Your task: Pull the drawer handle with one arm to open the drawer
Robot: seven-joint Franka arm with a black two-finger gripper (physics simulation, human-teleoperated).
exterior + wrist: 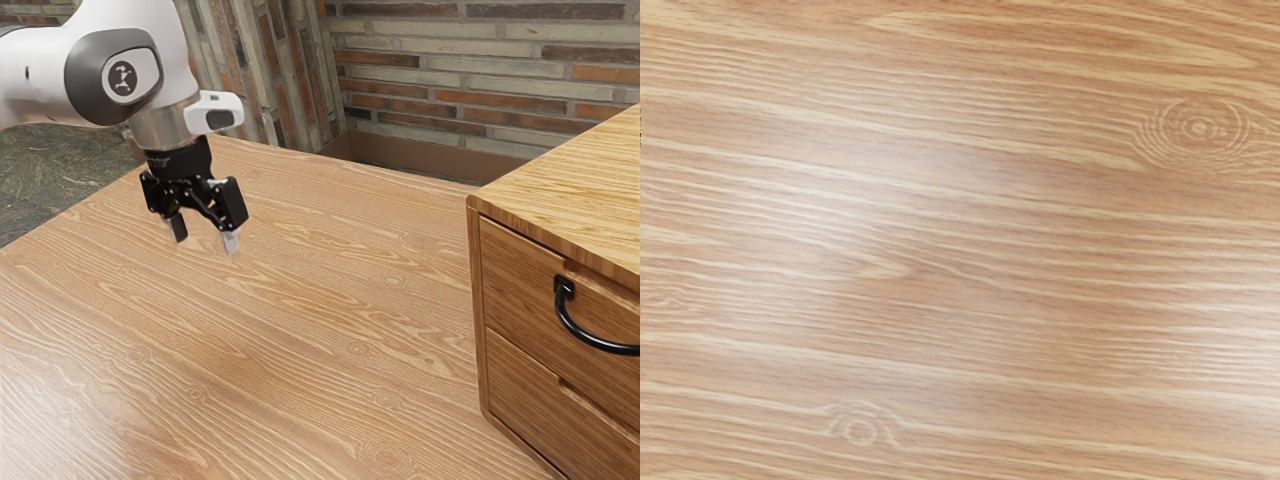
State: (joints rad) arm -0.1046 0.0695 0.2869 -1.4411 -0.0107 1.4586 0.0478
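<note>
Under hand (205, 240), table (960, 240); drawer handle (565, 290) apart

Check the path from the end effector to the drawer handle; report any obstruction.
Nothing visible stands between the end effector, open above the table, and the black handle on the upper drawer.

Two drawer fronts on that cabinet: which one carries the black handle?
The upper drawer: a black loop handle is fixed to its front. The lower drawer beneath it shows a bare wooden front in the exterior view.
</note>
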